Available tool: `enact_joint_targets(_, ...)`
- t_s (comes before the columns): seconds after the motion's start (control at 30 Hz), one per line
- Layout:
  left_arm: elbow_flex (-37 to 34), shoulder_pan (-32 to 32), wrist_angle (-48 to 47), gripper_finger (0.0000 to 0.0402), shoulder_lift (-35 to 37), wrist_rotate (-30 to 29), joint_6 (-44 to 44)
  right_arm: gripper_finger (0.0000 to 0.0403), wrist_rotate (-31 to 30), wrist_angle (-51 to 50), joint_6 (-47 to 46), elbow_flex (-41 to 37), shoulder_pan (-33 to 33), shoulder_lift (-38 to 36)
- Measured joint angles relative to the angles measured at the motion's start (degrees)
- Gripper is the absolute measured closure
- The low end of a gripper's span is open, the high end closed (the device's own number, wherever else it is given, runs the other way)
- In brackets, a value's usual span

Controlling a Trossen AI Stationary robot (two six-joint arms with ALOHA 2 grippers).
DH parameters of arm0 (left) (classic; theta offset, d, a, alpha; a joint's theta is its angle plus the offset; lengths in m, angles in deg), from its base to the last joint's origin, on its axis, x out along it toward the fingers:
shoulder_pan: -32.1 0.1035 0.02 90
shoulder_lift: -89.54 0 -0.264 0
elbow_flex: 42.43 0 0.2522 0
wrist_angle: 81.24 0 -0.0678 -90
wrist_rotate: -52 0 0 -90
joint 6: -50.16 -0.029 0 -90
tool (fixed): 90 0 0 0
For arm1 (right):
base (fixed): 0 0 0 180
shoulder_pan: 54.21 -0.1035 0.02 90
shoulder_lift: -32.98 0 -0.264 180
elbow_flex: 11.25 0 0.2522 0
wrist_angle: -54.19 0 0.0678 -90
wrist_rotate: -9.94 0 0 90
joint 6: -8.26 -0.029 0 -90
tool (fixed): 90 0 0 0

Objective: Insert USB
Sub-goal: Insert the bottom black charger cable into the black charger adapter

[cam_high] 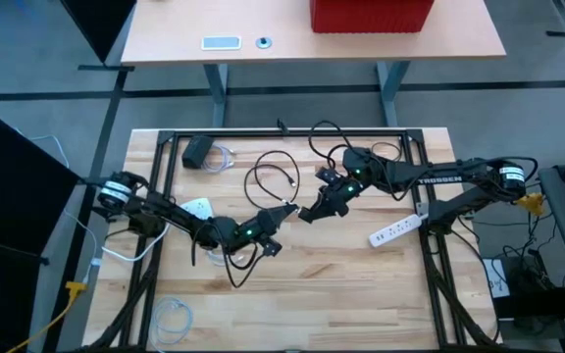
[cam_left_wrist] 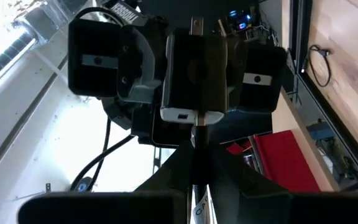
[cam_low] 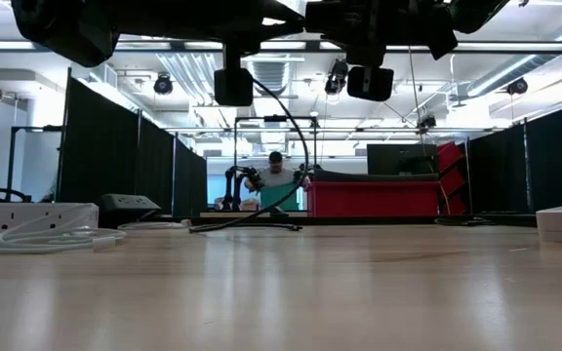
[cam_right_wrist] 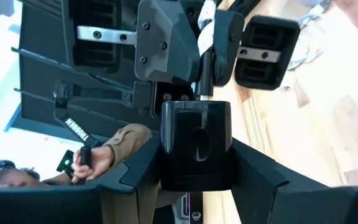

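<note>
Above the middle of the wooden table (cam_high: 361, 284), the two grippers meet nose to nose, lifted clear of the boards. The left gripper (cam_high: 284, 211) reaches in from the left side with its fingers closed on the plug end of a black cable (cam_high: 233, 263), which trails back in a loop under that arm; in the left wrist view the thin plug stem (cam_left_wrist: 199, 134) runs up between the fingers toward the block held opposite. The right gripper (cam_high: 314, 211) comes from the right side and its fingers are clamped on a small black charger block (cam_right_wrist: 196, 149), seen squarely in the right wrist view with the other arm's gripper right behind it. So both parts are picked up and brought face to face, which looks like most of the job. What is left is the seating itself: in the left wrist view the plug tip seems to sit at or just inside the light-coloured face of the block (cam_left_wrist: 184, 115), but that spot is dark and crowded, so I cannot tell whether it is fully pushed home or only lined up at the opening. A white power strip (cam_high: 396, 230) lies untouched on the table near the right arm, and a person's hand (cam_right_wrist: 95, 158) holding a small device shows beyond the table.
</note>
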Motion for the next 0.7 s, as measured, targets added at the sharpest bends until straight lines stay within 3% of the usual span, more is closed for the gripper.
enact_joint_targets(0.53, 0.0, 0.0, -1.2, 0.0379, -1.4, -1.0, 3.7, 0.0257, -2.9, -0.7, 3.7, 0.1, 0.1, 0.0)
enact_joint_targets(0.7, 0.0, -0.1, -1.8, 0.0379, -0.8, -2.4, 8.7, 0.0257, -3.6, -0.3, 3.6, 0.1, 0.1, 0.0)
